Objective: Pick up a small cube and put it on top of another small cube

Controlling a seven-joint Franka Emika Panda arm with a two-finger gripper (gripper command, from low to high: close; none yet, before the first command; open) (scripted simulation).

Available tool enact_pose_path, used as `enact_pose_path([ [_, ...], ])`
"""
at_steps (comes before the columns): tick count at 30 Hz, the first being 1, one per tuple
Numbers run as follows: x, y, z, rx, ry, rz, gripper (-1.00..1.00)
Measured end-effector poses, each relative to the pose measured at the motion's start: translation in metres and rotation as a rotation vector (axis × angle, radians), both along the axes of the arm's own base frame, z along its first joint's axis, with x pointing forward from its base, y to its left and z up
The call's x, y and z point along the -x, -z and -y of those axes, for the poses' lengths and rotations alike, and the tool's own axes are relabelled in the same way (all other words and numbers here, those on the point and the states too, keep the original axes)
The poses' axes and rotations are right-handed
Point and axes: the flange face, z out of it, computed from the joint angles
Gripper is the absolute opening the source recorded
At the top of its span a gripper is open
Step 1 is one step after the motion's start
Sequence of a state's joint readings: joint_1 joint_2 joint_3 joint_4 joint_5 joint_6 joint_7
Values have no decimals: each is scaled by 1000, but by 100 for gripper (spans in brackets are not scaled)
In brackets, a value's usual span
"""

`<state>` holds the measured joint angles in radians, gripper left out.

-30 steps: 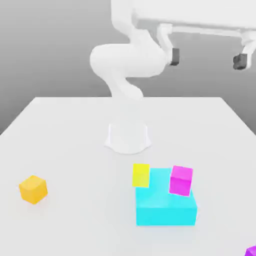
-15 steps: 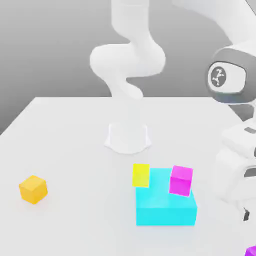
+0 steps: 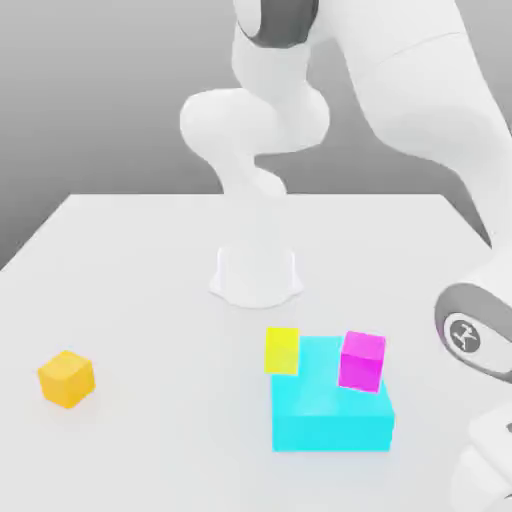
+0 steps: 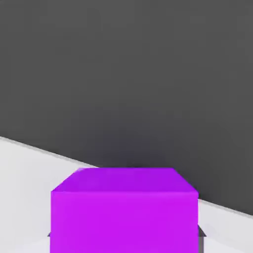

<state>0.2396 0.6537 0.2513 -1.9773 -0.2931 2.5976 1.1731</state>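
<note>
A purple cube (image 4: 123,212) looms very close in the hand view, standing on the white table against a dark backdrop. My gripper (image 4: 124,235) is open around it, with only dark slivers of the fingers (image 4: 50,234) peeking out on either side of the cube. In the exterior view my arm (image 3: 478,400) bends down to the table's near corner on the exterior view's right. A magenta cube (image 3: 362,361) rests on a large cyan block (image 3: 330,415). A yellow cube (image 3: 282,350) leans at that block's far corner. An orange cube (image 3: 66,378) sits alone at the exterior view's left.
The arm's round white base (image 3: 256,275) stands at the middle of the white table (image 3: 140,280). The cyan block is just to the left of the lowered arm in the exterior view. Open tabletop lies between the orange cube and the block.
The arm has swung from high above down to the table's near right corner in the exterior view, now covering the spot where the purple cube's edge showed. The other cubes have not moved.
</note>
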Motion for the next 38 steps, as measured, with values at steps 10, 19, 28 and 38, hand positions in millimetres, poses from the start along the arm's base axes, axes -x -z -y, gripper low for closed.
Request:
enact_pose_path([
  [10,37,-105,28,14,180,-4,-100],
  [19,102,-156,78,25,483,-3,-100],
  [28,175,-180,133,8,809,-1,-100],
  [38,193,-119,147,2,895,1,100],
])
